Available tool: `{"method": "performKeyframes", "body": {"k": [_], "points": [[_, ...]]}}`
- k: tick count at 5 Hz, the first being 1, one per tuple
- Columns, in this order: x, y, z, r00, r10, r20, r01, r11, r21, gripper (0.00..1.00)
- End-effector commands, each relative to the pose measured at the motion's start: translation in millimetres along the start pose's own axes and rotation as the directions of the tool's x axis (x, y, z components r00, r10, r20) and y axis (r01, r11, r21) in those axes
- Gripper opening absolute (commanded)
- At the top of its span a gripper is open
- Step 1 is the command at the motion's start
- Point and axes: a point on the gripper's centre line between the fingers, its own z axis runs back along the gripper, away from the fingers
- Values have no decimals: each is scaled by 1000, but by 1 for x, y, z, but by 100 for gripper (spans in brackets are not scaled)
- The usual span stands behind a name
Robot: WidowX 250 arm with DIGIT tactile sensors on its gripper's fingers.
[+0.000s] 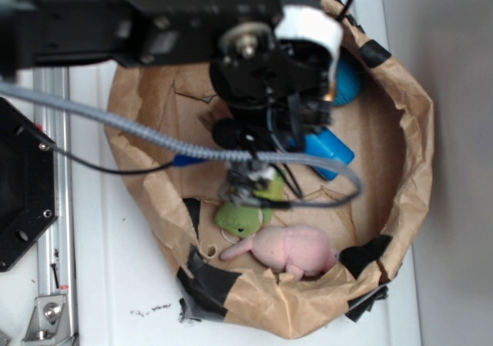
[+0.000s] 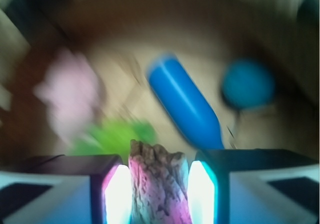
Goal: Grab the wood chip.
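Inside a crumpled brown paper nest on a white table, gripper clamping the wood chip.

A robot lab bench: white table, aluminium rail, taped paper bin.

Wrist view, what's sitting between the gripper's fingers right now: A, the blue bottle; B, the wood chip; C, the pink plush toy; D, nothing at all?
B: the wood chip, rough and grainy with a jagged top, stands clamped between the two pads of the gripper, while the blue bottle lies beyond it.
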Motion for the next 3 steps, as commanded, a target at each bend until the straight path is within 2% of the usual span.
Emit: {"method": "performKeyframes", "body": {"k": [1, 2, 3], "points": [[33, -14, 17, 980, 167, 108, -172, 984, 38, 0], [35, -18, 11, 944, 309, 119, -316, 948, 45, 0], [33, -15, 3, 931, 345, 120, -353, 934, 49, 0]]}}
